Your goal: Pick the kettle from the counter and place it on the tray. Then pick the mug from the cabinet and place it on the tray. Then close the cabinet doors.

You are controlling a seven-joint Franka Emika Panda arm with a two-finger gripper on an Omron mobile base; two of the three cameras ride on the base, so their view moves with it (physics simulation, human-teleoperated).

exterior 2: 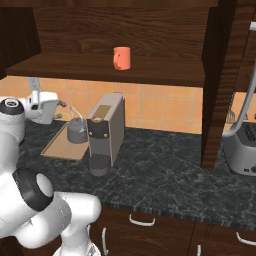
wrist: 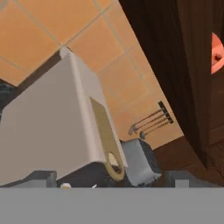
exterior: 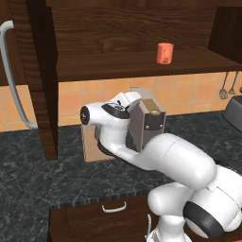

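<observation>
A tall grey coffee machine (exterior 2: 106,131) stands just beside the kettle (exterior 2: 77,131) on the tray (exterior 2: 59,145), with a toaster (exterior 2: 241,147) far right on the surface (exterior 2: 165,170). The mug (exterior 2: 121,58) sits on the cabinet (exterior 2: 150,30) shelf. The tool (exterior 2: 61,106) is spread wide, holding nothing, beside the kettle's handle.

From my left base camera, the small orange-red cylindrical mug (exterior: 165,53) stands on the wood-grain shelf of the dark brown wooden wall cabinet (exterior: 118,42). My white arm crosses in front of a tall grey boxy coffee machine (exterior: 147,124) on the black-grey marbled stone counter (exterior: 42,177). An open cabinet door's curved silver bar handle (exterior: 12,78) shows far left.
</observation>
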